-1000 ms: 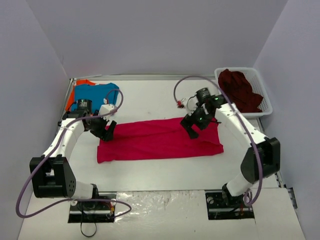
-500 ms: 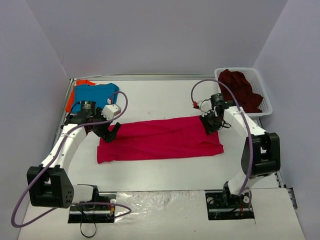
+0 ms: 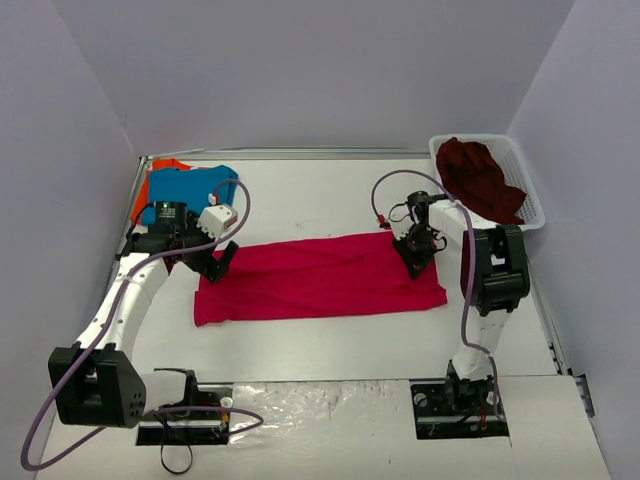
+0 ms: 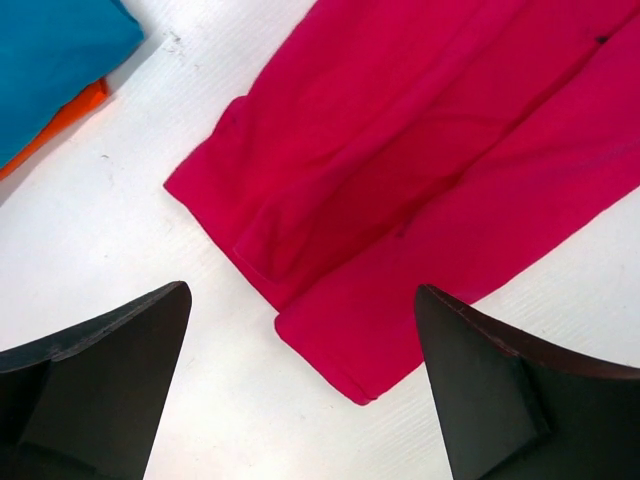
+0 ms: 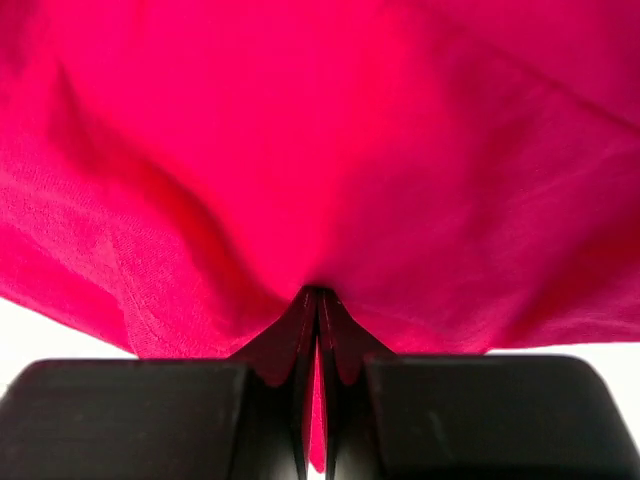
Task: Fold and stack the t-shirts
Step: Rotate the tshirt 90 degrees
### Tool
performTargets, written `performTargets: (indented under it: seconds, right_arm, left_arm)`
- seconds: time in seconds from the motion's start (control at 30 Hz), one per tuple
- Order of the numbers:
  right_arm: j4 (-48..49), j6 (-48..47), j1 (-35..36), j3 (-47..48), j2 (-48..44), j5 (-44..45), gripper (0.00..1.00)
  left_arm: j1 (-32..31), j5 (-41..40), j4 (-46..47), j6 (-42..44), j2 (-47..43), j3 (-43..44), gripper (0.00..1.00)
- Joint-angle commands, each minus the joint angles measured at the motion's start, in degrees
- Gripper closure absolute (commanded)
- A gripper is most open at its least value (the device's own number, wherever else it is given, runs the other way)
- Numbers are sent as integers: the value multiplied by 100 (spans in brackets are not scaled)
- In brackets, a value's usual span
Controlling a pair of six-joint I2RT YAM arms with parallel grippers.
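On desk (image 3: 330, 200) centre, crimson-pink t-shirt (image 3: 320, 280) lies flat. Your right tool (image 3: 414, 258) pinches its right end; left tool (image 3: 218, 262) gapes empty near left end. Cloth soft, limp: grip corners.

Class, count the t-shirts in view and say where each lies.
4. The crimson-pink t-shirt lies spread mid-table; the blue t-shirt sits far left, atop the orange t-shirt; the dark maroon t-shirt fills the white basket, where others may be hidden.
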Motion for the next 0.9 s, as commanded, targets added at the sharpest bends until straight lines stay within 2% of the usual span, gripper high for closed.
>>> performTargets:
  seconds: [0.0,0.17,0.3,0.4,0.43,0.5,0.53,0.57,0.6,0.63,0.7,0.87]
  right_arm:
    - [-208,-81,-18,631,416,2,100]
    - [-366,-80,-18,1677,1392,2,100]
    - [-830,-151,-18,3047,2253,-15,100]
    - [-1147,-168,43,4776,3201,-7,100]
    - [-1296,-134,69,5869,3752,54,100]
    - [-1289,-107,175,6912,4535,134,100]
    - [-1202,-133,227,7726,4731,160,100]
    - [-1027,-142,332,7900,4863,213,100]
    - [-286,-142,394,7841,4865,457,100]
    - [227,-90,438,7300,4778,624,100]
    - [1271,25,535,6831,4515,635,100]
    - [2313,569,641,6487,4224,1127,100]
  left_arm:
    - [124,-96,87,-110,-291,96,6]
    - [195,-210,-1,-101,-326,201,6]
    - [265,-368,-27,-110,-300,306,6]
    - [327,-404,-54,-241,-186,456,6]
    - [327,-378,-71,-294,-142,517,6]
    - [405,-377,-36,-382,-19,561,6]
    - [501,-386,16,-417,33,596,6]
    - [502,-404,34,-435,138,605,6]
    - [494,-404,43,-479,200,640,6]
    - [511,-404,17,-488,271,684,6]
    - [502,-456,-36,-505,412,720,6]
    - [564,-658,113,-549,272,510,6]
